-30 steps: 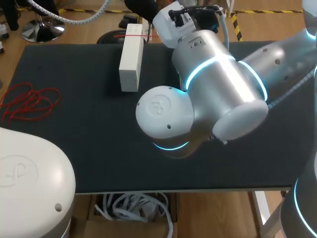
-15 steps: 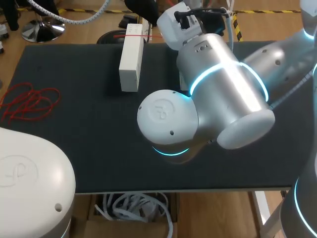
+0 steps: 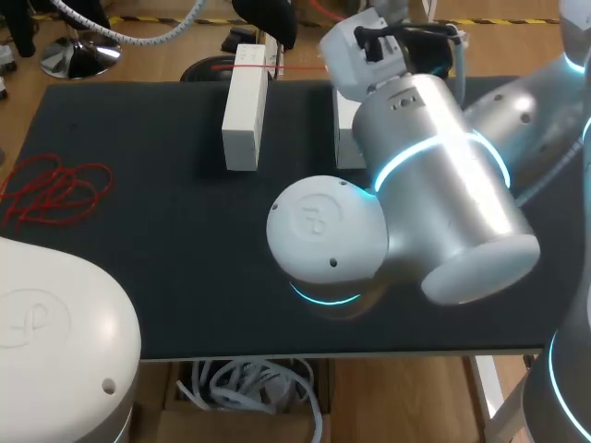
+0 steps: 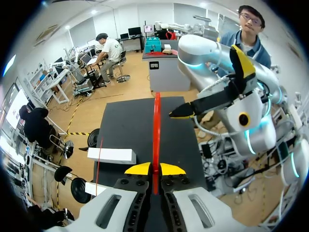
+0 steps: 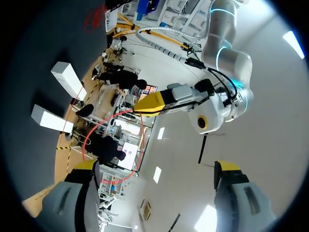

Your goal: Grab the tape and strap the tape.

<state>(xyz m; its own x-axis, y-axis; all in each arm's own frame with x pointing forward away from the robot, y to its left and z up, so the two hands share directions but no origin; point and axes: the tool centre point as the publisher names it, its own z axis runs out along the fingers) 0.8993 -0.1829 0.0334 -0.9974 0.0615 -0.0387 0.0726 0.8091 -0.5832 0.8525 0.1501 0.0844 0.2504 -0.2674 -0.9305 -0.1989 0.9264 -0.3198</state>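
A: Where is the tape point(image 4: 156, 130) now?
B: Nipped in the left gripper point(image 4: 155, 169), fingers pressed together on it. It runs straight ahead over the table point(image 4: 126, 126). The right gripper point(image 5: 156, 166) stands spread wide, holding nothing.
A: How will it handle?
B: Thin, light and limp, I'd judge, perhaps slippery. Take it close to that pinch. Farther off, a thin red line crosses the two white boxes point(image 3: 245, 106)

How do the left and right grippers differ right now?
The left gripper is shut on the red tape, which runs straight ahead from its tips; the right gripper is open and holds nothing. The left gripper's tips sit almost together, while the right gripper's stand wide apart. Both have yellow tips.
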